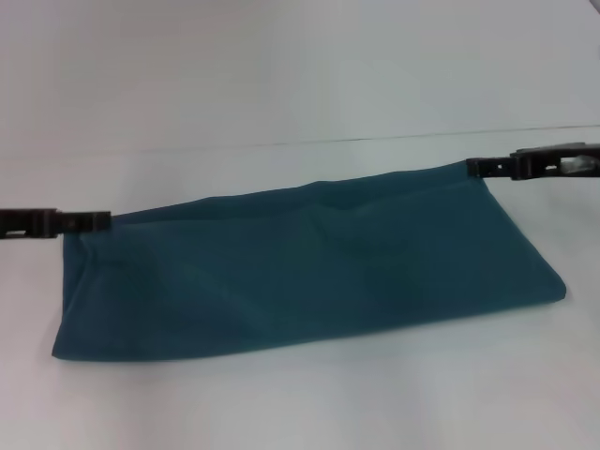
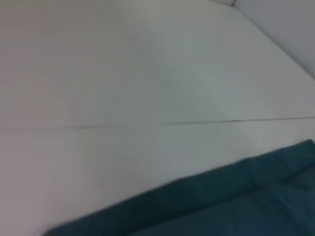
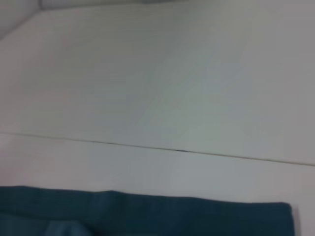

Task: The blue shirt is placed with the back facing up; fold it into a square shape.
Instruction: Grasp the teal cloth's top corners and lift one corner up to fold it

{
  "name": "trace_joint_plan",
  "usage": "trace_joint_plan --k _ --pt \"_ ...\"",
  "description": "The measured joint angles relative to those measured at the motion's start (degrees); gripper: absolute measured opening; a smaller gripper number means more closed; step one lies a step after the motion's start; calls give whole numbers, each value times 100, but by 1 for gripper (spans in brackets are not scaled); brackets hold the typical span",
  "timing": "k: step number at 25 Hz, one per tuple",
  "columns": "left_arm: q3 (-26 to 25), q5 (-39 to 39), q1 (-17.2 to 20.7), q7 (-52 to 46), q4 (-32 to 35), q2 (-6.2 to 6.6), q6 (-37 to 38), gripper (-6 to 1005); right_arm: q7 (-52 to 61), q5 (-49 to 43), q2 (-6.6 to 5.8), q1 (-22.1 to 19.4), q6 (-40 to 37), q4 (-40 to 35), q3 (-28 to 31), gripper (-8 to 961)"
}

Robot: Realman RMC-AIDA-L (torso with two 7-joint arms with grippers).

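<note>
The blue shirt (image 1: 309, 272) is a long dark teal band stretched across the white table, its lower edge resting on the surface. My left gripper (image 1: 105, 221) comes in from the left and is open at the shirt's upper left corner. My right gripper (image 1: 474, 168) comes in from the right, higher and farther back, and is open at the upper right corner. The top edge runs loose and slanted between them. The left wrist view shows a strip of the shirt (image 2: 236, 201), and so does the right wrist view of the shirt (image 3: 147, 216); neither shows fingers.
A white table (image 1: 300, 403) carries the shirt, with a thin seam line (image 1: 375, 141) running across behind it. A pale wall rises beyond the table's far edge.
</note>
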Motion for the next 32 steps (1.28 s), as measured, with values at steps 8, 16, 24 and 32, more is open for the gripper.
trace_joint_plan --k 8,16,24,32 --pt "-337 -67 463 210 340 -65 889 890 -386 699 -67 -608 -1160 -587 68 924" --pt "-485 582 545 161 240 -83 703 891 -499 656 -81 -650 -1564 -557 320 924" --pt "-461 930 595 188 91 -132 459 891 -517 417 -14 -584 -1612 -539 289 924" --pt "-343 1056 573 138 84 -139 741 890 -475 388 -36 -541 -1634 -540 276 925"
